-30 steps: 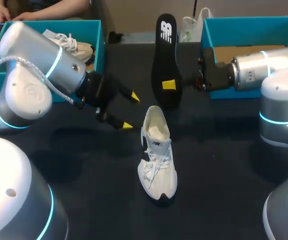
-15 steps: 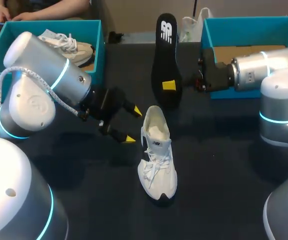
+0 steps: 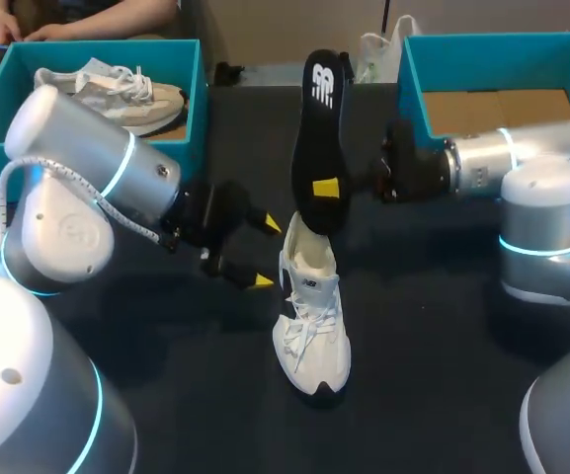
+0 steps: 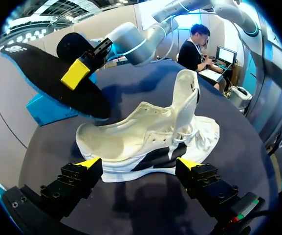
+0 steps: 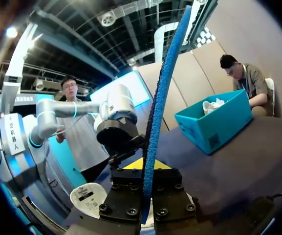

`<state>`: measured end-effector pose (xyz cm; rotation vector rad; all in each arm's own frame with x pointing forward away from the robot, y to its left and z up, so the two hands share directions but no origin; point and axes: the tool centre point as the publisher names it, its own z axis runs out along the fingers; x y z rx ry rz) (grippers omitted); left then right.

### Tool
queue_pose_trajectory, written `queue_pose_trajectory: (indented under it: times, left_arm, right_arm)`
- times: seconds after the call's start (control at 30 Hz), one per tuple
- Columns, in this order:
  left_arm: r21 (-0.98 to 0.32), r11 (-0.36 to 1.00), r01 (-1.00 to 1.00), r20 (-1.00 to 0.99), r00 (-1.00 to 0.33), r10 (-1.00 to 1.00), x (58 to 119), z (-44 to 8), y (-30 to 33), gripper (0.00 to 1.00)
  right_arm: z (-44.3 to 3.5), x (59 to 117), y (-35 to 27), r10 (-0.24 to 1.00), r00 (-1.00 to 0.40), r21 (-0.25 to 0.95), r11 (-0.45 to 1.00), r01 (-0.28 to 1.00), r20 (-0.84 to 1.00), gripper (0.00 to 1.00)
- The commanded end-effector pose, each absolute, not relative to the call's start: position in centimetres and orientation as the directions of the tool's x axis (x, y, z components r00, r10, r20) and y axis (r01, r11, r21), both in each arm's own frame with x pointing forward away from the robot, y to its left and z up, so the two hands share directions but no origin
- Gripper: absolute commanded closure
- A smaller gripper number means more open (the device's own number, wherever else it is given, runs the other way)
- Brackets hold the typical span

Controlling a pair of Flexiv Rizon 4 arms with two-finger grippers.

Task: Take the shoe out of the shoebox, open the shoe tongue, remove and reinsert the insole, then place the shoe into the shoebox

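Head view — my right claw (image 3: 326, 188) pinches the insole (image 3: 316, 128), likely thin and bendy; my left claw (image 3: 265, 252), spread left of the soft, light shoe (image 3: 309, 306), should probably grip its firmer heel.

Two teal shoeboxes: left shoebox (image 3: 198, 94), right shoebox (image 3: 410, 89). Two sneakers for certain: white sneaker (image 3: 309, 316) on the table, beige sneaker (image 3: 117, 94) in the left box, possibly another under it, hard to tell. One black insole (image 3: 319, 148). Two grippers: left gripper (image 3: 265, 252), right gripper (image 3: 329, 188).
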<state>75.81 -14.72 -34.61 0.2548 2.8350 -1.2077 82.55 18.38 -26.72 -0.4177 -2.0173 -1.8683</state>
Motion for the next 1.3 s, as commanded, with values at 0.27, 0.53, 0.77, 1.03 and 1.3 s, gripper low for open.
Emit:
queue_pose_trajectory:
  times: [0.27, 0.53, 0.77, 1.03, 1.3]
  left_arm:
    - [-0.709, 0.688, 0.156, -0.108, -0.988, 0.112, 75.9, -34.7, -15.1, 0.0]
    - [-0.709, 0.692, 0.136, -0.103, -0.991, 0.088, 76.1, -34.8, -14.7, 0.0]
    - [-0.713, 0.689, 0.129, -0.101, -0.992, 0.082, 76.4, -34.7, -14.6, 0.0]
    - [-0.712, 0.69, 0.127, -0.1, -0.992, 0.078, 76.5, -34.7, -14.4, 0.0]
    - [-0.712, 0.689, 0.135, -0.114, -0.991, 0.076, 76.4, -34.8, -14.5, 0.0]
  right_arm:
    - [-28.7, 82.2, 19.9, -0.052, -0.889, 0.891, 0.042, 0.453, 0.455, 1.0]
    - [-29.4, 81.7, 20.7, -0.062, -0.89, 0.892, 0.024, 0.452, 0.452, 1.0]
    - [-29.1, 81.4, 21.0, -0.062, -0.892, 0.894, 0.026, 0.447, 0.448, 1.0]
    - [-29.0, 81.2, 21.4, -0.057, -0.886, 0.888, 0.042, 0.458, 0.46, 1.0]
    - [-29.0, 81.2, 21.4, -0.057, -0.886, 0.888, 0.042, 0.458, 0.46, 1.0]
